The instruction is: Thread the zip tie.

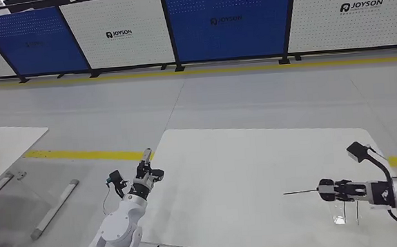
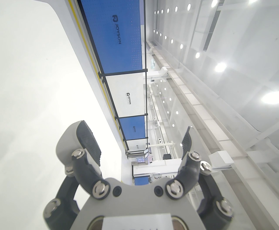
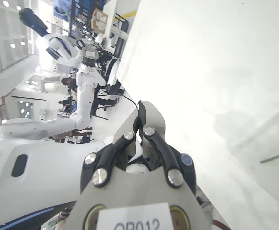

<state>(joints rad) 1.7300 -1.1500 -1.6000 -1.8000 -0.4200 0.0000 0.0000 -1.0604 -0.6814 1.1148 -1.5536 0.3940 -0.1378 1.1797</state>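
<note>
A thin black zip tie (image 1: 301, 192) sticks out level over the white table (image 1: 243, 169), held by its end in my right gripper (image 1: 322, 189) near the table's right side. In the right wrist view the fingers (image 3: 150, 115) are pressed together on the tie (image 3: 128, 100), which curves away from their tips. My left gripper (image 1: 146, 160) stands at the table's left edge, pointing away from me; in the left wrist view it (image 2: 139, 139) is open with nothing between its pads (image 2: 89, 141).
A small clear plastic stand (image 1: 344, 213) sits on the table just in front of the right gripper; the right wrist view shows it as a faint clear shape (image 3: 259, 139). Blue and white partition panels (image 1: 226, 21) line the far floor. A second table (image 1: 6, 147) stands at the left.
</note>
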